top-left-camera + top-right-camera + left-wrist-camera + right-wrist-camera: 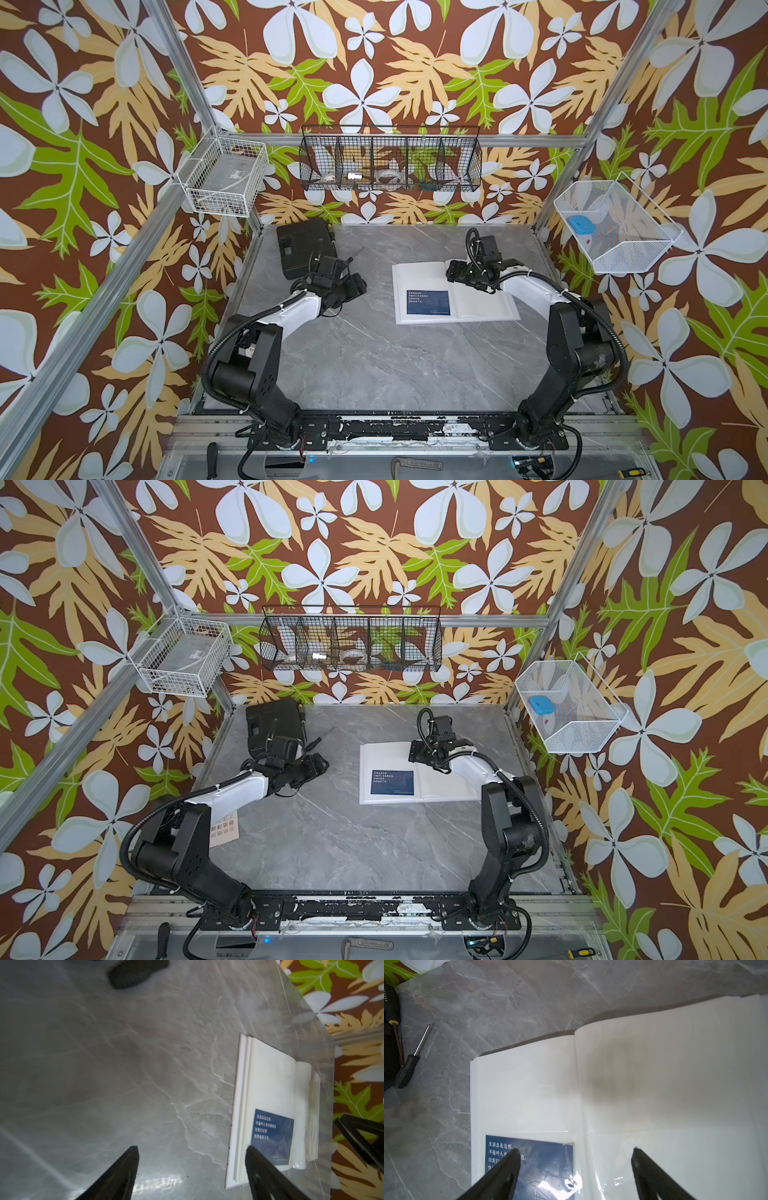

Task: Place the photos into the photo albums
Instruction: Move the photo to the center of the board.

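Lying in album (529, 1088) pocket, navy photo (542, 1159) sits near right tool (575, 1152), spread wide & empty.

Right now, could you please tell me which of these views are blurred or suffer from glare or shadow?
Left wrist view: motion-blurred, the table streaked and the text on the navy photo smeared. Right wrist view: sharper, text legible, but glare on the clear sleeve over that photo and a soft dark shadow on the facing page of the photo album. Both top views: sharp and evenly lit.
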{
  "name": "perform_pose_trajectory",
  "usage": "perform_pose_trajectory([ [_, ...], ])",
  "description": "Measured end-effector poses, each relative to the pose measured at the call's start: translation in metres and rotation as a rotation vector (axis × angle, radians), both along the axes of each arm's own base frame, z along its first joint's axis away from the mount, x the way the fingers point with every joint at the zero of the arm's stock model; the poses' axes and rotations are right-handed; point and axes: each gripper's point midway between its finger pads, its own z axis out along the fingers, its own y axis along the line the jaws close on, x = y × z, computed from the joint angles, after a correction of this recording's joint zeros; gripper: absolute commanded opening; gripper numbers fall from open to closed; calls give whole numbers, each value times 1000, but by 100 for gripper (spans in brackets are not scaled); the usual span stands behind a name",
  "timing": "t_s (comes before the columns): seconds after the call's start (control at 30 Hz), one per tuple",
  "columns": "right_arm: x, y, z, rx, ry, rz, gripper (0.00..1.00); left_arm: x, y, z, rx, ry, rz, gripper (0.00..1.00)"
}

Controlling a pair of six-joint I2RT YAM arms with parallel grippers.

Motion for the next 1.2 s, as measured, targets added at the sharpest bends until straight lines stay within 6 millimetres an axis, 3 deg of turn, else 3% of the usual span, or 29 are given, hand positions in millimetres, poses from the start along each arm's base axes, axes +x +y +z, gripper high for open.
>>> perform_pose_trajectory([
  [0.2, -12, 35, -25, -17, 67, 75, 87, -16, 82, -6, 20, 51, 225, 91],
  [0.3, -18, 42, -33, -25, 90, 86, 87, -26, 126, -4, 35, 60, 351, 93],
  [0.47, -22, 48, -25, -13, 70, 90, 87, -45, 189, -4, 88, 90, 545, 100],
  [0.67, -17, 77, -21, 28, 40, 150, 87, -81, 253, -25, 199, 201, 771, 100],
  [0.9, -25, 94, -29, 63, 65, 188, 87, -107, 306, -38, 310, 265, 944, 100],
  [1.0, -24, 95, -27, 66, 65, 186, 87, -112, 317, -53, 312, 302, 963, 100],
  [1.2, -21, 97, -21, 65, 50, 195, 87, -111, 317, -68, 311, 316, 940, 100],
])
